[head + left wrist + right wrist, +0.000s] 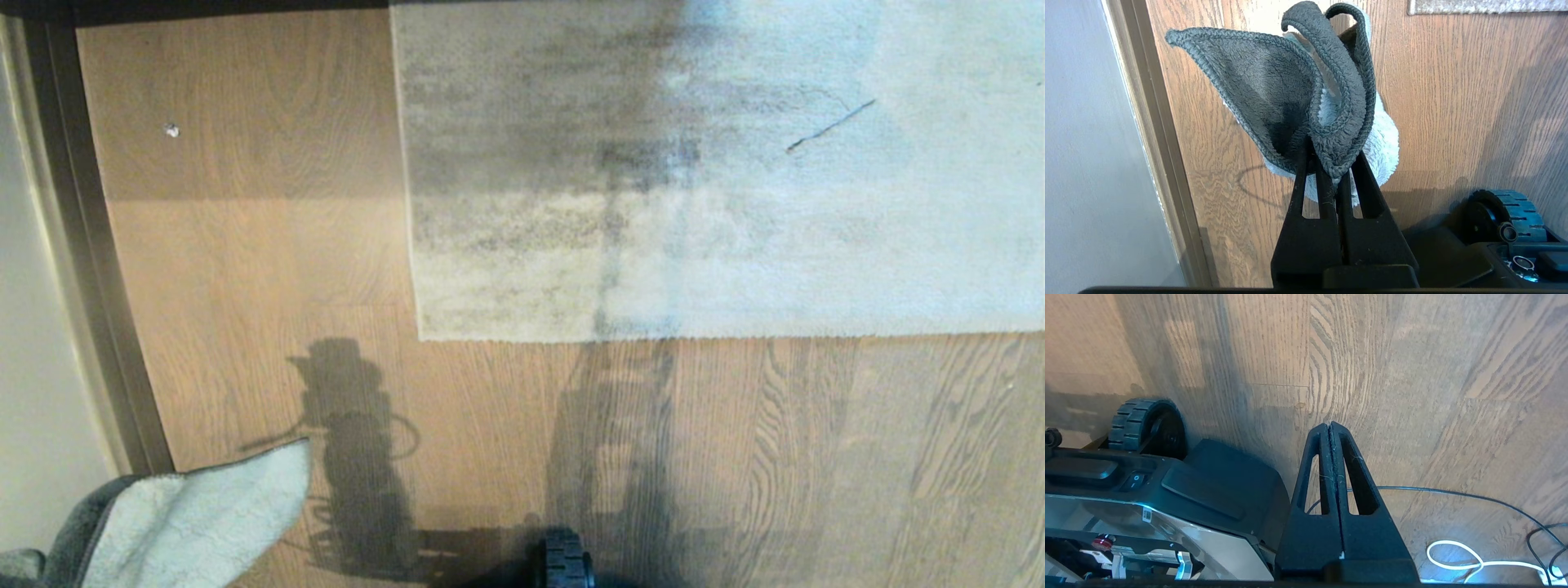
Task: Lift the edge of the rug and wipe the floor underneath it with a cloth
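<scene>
Left wrist view shows the left gripper point(1331, 163) clamped on the cloth point(1298, 94) above the floor point(1453, 102), while the right gripper point(1330, 426) hangs closed and empty.

Matte black slotted wedge-shaped tool point(1332, 426) fingers, a ribbed black wheel point(1147, 426), and a dark glossy base.

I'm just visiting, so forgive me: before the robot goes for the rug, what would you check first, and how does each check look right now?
1. Cloth in hand: ok, the left gripper has its jaws shut on it.
2. Right gripper free for lifting: ok, jaws shut and empty above the floor.
3. Rug edge within sight: ok, lying flat ahead in the head view.
4. Rug lifted: not ok, not yet done.
5. Dirt under the rug: cannot tell, hidden.
6. Cables clear of the right arm: cannot tell, they lie beside it.
</scene>
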Robot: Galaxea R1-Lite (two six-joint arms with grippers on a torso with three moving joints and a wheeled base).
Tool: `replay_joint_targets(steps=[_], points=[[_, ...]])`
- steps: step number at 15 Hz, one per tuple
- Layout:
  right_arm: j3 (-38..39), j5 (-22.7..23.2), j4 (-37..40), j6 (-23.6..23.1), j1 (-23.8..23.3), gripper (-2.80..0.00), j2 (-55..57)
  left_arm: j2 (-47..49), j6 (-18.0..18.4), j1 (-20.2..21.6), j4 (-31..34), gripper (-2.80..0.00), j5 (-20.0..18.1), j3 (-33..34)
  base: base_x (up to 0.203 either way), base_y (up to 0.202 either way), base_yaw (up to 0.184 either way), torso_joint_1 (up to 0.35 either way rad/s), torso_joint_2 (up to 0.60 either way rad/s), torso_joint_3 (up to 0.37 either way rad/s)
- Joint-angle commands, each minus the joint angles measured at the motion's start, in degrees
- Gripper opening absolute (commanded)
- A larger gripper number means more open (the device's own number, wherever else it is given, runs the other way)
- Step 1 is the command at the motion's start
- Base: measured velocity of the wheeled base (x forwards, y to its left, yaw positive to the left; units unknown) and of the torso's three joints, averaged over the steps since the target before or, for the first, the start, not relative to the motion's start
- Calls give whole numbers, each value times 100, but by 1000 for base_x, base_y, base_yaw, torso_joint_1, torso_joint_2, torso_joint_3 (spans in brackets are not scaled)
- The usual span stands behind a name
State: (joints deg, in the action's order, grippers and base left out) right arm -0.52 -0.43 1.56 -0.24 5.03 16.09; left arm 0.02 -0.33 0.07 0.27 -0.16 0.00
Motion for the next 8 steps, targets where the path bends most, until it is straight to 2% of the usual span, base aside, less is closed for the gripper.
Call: replay_joint_targets(steps=[1, 3, 8], points=[[0, -1, 2, -2, -148, -280, 26, -2, -11, 1, 0, -280, 7, 0, 0, 0, 0, 0, 0, 0], [0, -1, 2, -2, -381, -280, -73, -2, -2, 1, 0, -280, -2, 0, 0, 0, 0, 0, 0, 0], [11, -1, -31, -6, -447, -280, -1500, -2, -11, 1, 0, -280, -2, 0, 0, 0, 0, 0, 0, 0]])
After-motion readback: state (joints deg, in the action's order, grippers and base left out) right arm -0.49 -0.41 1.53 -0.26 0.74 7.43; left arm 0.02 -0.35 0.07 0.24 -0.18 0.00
